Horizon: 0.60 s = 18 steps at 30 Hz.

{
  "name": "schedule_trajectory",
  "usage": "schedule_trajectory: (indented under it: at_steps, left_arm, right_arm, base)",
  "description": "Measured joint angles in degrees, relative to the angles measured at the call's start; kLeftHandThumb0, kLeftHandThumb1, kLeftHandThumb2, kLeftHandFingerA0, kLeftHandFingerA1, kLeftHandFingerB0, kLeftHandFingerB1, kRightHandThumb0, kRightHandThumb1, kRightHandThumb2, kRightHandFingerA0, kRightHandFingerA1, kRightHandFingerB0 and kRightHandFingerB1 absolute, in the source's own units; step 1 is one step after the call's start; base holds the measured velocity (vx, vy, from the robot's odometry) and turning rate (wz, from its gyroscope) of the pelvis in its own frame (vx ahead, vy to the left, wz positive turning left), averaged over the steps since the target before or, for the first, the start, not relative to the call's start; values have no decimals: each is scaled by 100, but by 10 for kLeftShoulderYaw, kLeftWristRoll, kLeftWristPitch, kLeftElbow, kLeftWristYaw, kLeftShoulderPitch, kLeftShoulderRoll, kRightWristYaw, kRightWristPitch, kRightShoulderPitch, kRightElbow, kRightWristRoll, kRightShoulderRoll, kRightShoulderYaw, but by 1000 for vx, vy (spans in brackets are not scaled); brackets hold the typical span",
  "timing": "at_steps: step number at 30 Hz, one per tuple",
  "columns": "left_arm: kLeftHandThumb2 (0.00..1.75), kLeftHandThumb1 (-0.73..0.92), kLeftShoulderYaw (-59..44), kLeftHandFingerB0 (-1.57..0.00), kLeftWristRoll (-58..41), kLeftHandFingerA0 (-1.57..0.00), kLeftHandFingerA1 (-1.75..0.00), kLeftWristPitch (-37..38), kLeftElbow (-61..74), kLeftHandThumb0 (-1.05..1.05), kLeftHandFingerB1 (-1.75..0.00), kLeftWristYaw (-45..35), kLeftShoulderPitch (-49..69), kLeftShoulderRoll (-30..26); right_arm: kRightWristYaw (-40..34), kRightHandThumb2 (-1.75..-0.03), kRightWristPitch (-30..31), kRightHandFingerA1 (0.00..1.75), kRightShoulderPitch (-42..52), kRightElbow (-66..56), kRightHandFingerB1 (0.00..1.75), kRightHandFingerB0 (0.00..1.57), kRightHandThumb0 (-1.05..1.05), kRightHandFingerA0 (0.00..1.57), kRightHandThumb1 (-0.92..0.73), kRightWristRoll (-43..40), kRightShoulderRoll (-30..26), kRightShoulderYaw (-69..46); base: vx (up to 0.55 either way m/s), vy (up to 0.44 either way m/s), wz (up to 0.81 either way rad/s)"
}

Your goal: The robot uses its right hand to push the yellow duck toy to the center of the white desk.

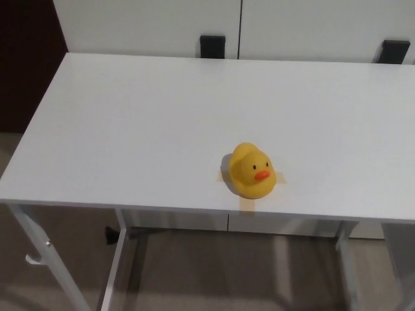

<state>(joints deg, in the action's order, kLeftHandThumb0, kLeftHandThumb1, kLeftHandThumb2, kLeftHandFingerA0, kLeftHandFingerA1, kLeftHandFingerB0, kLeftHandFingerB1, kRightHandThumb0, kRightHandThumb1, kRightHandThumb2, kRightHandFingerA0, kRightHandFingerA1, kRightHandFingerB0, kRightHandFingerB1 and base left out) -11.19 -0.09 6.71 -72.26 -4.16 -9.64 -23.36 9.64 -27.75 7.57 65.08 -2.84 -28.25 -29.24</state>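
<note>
A yellow duck toy [251, 170] sits on the white desk [149, 123]. The duck is near the front edge of the desk, a bit to the right of the middle as the head view shows it. It stands upright. Its orange beak [262, 174] points toward the camera and a little to the right. Two small black eyes show above the beak.

Under the duck are strips of tan tape [247, 203] that make a cross on the desk top. One strip pokes out in front of the duck and reaches close to the desk's front edge. Short bits poke out at the duck's left and right sides.

No part of the robot shows. Neither the left hand nor the right hand is in the picture, so nobody can tell from here whether their fingers are apart or together. Nothing touches the duck.

The rest of the desk top is plain white. White metal legs [113, 265] hold it up, and a brownish floor [214, 272] shows below. Behind the desk is a white wall or cabinet front with a thin dark line running up it. Two small black blocks [212, 46] sit at the back edge of the desk, one near the middle and one at the far right [394, 50].
</note>
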Motion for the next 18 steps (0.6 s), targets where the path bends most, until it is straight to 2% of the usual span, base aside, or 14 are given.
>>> schedule_trajectory:
  at_steps: [5, 6, 8, 9, 12, 13, 14, 18]
  left_arm:
    - [66, 63, -3, -84, -1, -86, -60, 0, 0, -10, -60, 0, -1, -4]
    - [69, 64, -3, -84, -1, -83, -60, 0, 0, -10, -60, 0, -1, -4]
    - [69, 64, -3, -84, -1, -83, -60, 0, 0, -10, -60, 0, -2, -4]
    - [74, 61, -3, -83, -1, -86, -61, 0, 0, -9, -60, 0, -2, -4]
    - [74, 61, -5, -83, -1, -86, -61, 0, 0, -9, -60, 0, -2, -4]
    - [78, 60, -6, -83, -1, -86, -61, 0, 0, -5, -60, 0, -2, -4]
    - [76, 61, -6, -82, -1, -85, -59, 0, 0, -5, -59, -1, -2, -4]
    - [70, 61, -6, -85, -1, -87, -62, 0, 0, -9, -61, -1, -2, -4]
  right_arm:
    - [3, -115, -8, 53, -18, 13, 50, 79, -10, 101, -26, -9, 0, 0]
    - [3, -113, -10, 51, -20, 13, 48, 79, -4, 103, -28, -10, 0, 0]
    - [3, -113, -14, 51, -21, 11, 48, 79, -4, 103, -28, -13, 0, 1]
    - [3, -111, -16, 51, -21, 9, 50, 74, -6, 99, -30, -14, 0, 1]
    - [5, -111, -24, 51, -21, -3, 50, 74, -6, 99, -30, -18, 0, 6]
    - [7, -105, -26, 52, -20, -6, 48, 68, -9, 92, -36, -19, 1, 7]
    - [8, -118, -29, 53, -18, -11, 53, 63, -9, 92, -29, -20, 1, 9]
    - [11, -113, -34, 52, -14, -22, 50, 63, -9, 91, -32, -21, 2, 13]
  base:
    - [0, 0, 0]
    - [0, 0, 0]
    - [0, 0, 0]
    - [0, 0, 0]
    - [0, 0, 0]
    - [0, 0, 0]
    - [0, 0, 0]
    - [0, 0, 0]
